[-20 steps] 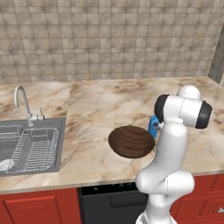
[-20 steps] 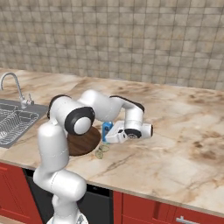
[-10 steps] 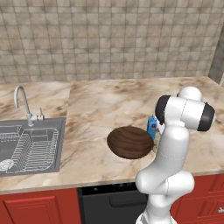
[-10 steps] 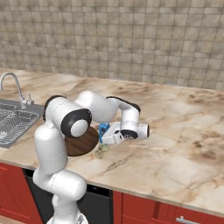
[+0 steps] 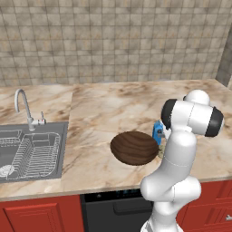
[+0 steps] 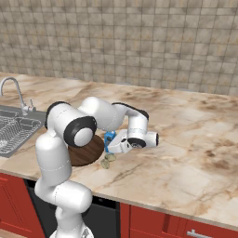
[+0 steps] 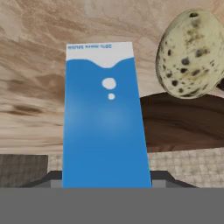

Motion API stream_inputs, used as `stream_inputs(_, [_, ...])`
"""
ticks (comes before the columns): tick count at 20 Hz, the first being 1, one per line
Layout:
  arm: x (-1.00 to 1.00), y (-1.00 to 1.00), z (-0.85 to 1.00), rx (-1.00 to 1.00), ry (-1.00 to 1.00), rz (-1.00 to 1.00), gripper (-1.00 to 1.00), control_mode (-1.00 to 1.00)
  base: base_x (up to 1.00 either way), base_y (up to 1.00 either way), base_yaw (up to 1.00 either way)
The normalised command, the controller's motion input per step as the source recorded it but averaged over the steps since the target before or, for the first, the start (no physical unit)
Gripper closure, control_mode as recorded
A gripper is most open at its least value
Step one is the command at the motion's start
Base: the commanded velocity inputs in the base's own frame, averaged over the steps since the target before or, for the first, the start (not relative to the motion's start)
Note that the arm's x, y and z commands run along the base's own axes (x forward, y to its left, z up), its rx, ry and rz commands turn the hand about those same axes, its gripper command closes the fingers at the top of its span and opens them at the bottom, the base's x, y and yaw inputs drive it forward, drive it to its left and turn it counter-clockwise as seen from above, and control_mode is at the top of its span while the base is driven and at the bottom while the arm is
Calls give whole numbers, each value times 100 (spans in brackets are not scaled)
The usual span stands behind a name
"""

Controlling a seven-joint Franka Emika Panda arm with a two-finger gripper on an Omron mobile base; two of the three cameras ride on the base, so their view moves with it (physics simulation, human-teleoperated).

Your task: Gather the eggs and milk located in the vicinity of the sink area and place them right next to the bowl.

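All three things you must gather are already beside the bowl (image 6: 86, 151), on its right: the milk (image 6: 109, 141) and the two eggs. The gripper (image 6: 113, 147) is at the milk; whether it clamps or frees the carton, I cannot tell.

The bowl (image 5: 134, 147) sits on the counter (image 5: 104, 108) near its front edge, well to the right of the sink area (image 5: 30, 148). The milk (image 6: 110, 141) stands just beside the bowl's right rim, and the eggs (image 6: 106, 163) lie on the counter just in front of the milk, near the bowl.
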Motion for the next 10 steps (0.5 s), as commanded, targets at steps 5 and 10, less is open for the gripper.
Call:
stream_inputs(5, [-17, -10, 11, 0, 0, 0, -100, -100, 0, 0, 0])
stream_inputs(10, [0, -10, 35, 0, 0, 0, -100, -100, 0, 0, 0])
